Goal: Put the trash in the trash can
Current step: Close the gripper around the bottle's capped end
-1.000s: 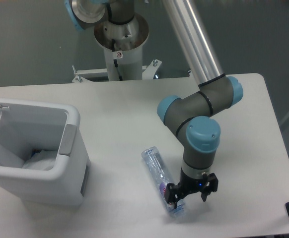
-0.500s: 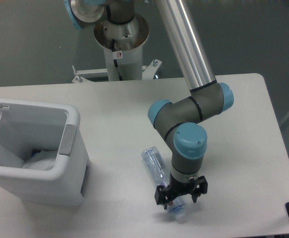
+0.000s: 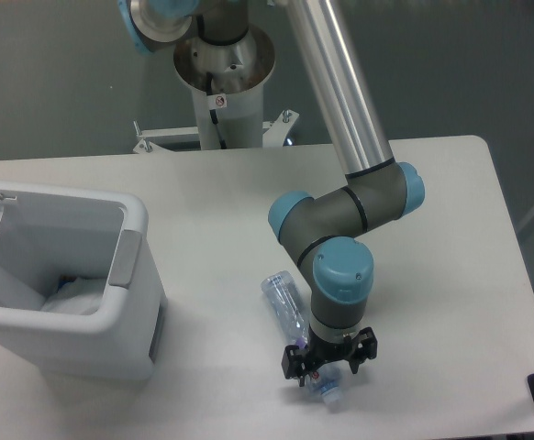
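One crushed clear plastic bottle (image 3: 290, 316) lies under my black two-finger gripper (image 3: 329, 362), fingers spread astride its cap end, not visibly clamping; boxy white bin (image 3: 65, 293) far left.

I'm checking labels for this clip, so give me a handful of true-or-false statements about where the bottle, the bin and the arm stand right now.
1. The crushed clear plastic bottle lies on the white table. True.
2. The boxy white plastic bin has its lid shut. False: the lid is up and the bin is open.
3. The end effector is over the bottle's near end. True.
4. The bottle is already inside the bin. False: it lies on the table, to the right of the bin.
5. Something white lies at the bottom of the bin. True.
6. The end effector hangs above the bin. False: it is low over the table's front part, away from the bin.
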You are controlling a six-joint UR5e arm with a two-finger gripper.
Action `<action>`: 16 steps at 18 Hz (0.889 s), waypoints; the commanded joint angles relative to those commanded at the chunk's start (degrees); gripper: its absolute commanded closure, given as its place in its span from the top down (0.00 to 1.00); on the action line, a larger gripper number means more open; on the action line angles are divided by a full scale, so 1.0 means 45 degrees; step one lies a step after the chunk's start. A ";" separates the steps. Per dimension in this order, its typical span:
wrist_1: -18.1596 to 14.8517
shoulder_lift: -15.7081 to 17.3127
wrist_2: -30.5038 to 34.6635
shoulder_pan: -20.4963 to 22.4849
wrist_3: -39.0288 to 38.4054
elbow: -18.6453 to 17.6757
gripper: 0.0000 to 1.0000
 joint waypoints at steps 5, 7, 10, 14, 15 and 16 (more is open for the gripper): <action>0.0000 -0.0020 0.0000 -0.0117 0.0000 0.0000 0.73; 0.0000 -0.0020 0.0000 -0.0117 0.0000 0.0000 0.70; 0.0000 0.0000 0.0000 -0.0117 0.0000 0.0000 0.69; 0.0000 0.0039 -0.0019 -0.0117 0.0020 -0.0039 0.69; 0.0000 0.0039 -0.0020 -0.0117 0.0058 -0.0097 0.69; 0.0000 0.0039 -0.0020 -0.0117 0.0078 -0.0098 0.69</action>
